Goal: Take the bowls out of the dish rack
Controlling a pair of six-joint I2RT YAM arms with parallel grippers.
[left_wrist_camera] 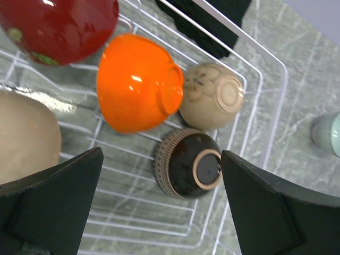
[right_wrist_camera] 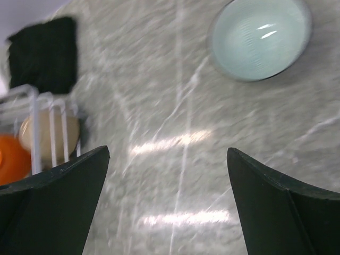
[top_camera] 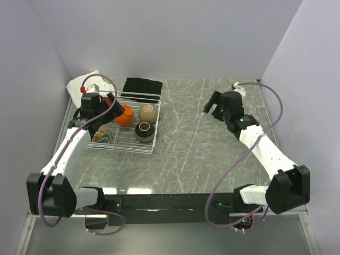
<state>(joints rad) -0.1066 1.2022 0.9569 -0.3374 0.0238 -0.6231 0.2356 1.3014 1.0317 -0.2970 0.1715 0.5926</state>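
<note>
Grey marbled bench [top_camera: 202,138] between pale walls. The dish rack [top_camera: 157,119] sits far left and holds five bowls: tan bowl [left_wrist_camera: 24,138], dark red bowl [left_wrist_camera: 58,26], orange bowl [left_wrist_camera: 135,85], beige bowl [left_wrist_camera: 210,98] and dark brown bowl [left_wrist_camera: 186,164]. Overhead, the left arm hides the first two. The pale teal bowl [right_wrist_camera: 260,37] stands far right on the bench, seen whole only from the right wrist. Both the left pincer [left_wrist_camera: 161,159], above the rack, and the right pincer [right_wrist_camera: 168,150] are spread and empty. Likely next: lowering onto the orange bowl's rim.

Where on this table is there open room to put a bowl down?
The widest bare tabletop lies between the dish rack and the pale teal bowl, under the open right hand. The rack is crowded: orange bowl, beige bowl and dark brown bowl sit packed together, the open left hand over them.
</note>
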